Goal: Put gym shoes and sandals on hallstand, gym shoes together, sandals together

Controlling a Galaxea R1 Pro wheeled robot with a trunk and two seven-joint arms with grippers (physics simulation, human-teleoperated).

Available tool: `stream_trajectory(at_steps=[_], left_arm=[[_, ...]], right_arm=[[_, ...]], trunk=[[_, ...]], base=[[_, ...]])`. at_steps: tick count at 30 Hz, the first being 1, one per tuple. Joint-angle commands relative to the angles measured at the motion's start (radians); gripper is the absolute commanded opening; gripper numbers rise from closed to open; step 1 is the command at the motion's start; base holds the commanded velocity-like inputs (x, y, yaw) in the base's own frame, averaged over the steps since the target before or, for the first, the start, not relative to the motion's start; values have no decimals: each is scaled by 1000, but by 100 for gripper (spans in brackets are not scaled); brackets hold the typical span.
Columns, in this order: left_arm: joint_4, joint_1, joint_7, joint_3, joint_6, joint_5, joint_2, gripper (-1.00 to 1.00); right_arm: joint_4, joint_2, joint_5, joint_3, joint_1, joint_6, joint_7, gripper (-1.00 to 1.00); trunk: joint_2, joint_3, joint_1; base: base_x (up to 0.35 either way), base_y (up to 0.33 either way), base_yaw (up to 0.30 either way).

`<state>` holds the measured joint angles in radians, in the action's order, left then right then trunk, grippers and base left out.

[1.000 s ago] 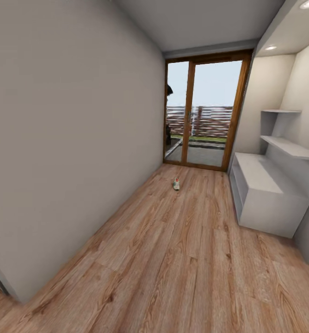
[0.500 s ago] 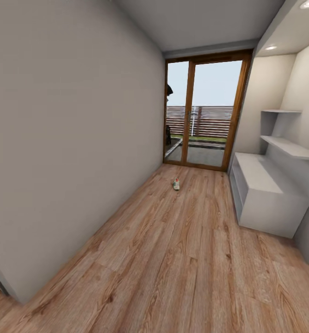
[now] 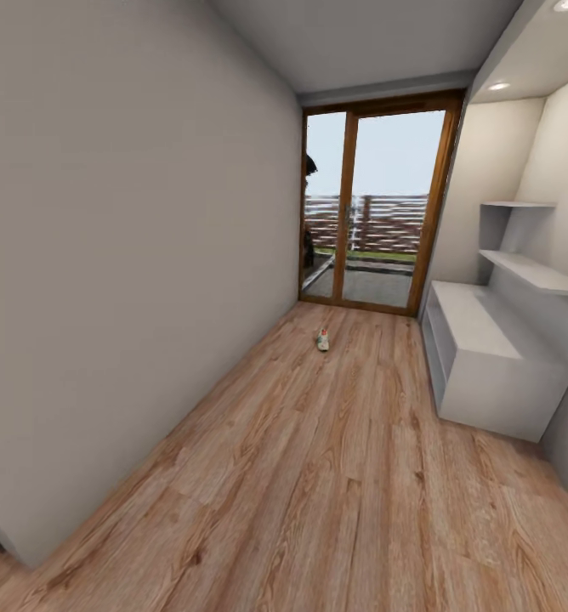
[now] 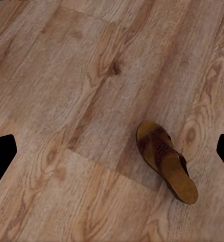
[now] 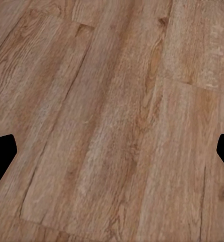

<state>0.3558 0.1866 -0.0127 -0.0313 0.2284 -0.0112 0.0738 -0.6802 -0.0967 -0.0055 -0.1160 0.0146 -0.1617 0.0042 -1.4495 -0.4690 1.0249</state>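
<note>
Wood-grain planks run down the corridor floor (image 3: 335, 476) ahead of me toward the glass door (image 3: 373, 200) at the far end, and I judge I'm in the approach step, with nothing collected. One gym shoe (image 3: 323, 340) lies on the planks a little short of that door, small and far off, its heel toward me as best I can tell. The shoe rack (image 3: 479, 357) stands against the wall to the shoe's right, well apart from it, with two staggered wall shelves (image 3: 531, 268) above; its flat top looks bare.

Through the left wrist camera I see a brown sandal (image 4: 166, 161) lying sole-down on the floor below the left gripper (image 4: 112, 151). That gripper's fingers (image 4: 1, 151) sit at opposite edges of the frame, so they are spread wide and hold nothing. The right gripper (image 5: 112, 151) also has its fingers spread wide over bare planks.

I see no second shoe or second sandal from here. The sandal is the closest target, so my next move should be to lower the left arm, line the fingers across the strap, and close on it before rolling to the rack.
</note>
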Motion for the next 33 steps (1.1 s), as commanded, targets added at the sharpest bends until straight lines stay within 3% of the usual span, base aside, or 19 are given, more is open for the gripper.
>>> stream_trajectory(at_steps=[1, 23, 33], left_arm=[[-1, 1, -1, -1, 3, -1, 0, 100], [3, 1, -1, -1, 3, -1, 0, 100], [3, 1, -1, -1, 3, -1, 0, 100]], right_arm=[[1, 0, -1, -1, 1, -3, 0, 100], [1, 0, -1, -1, 1, -3, 0, 100], [1, 0, -1, -1, 1, -3, 0, 100]], trunk=[[-1, -1, 0], [-1, -1, 0], [-1, -1, 0]], base=[[43, -25, 0], [5, -98, 3], [0, -10, 166]])
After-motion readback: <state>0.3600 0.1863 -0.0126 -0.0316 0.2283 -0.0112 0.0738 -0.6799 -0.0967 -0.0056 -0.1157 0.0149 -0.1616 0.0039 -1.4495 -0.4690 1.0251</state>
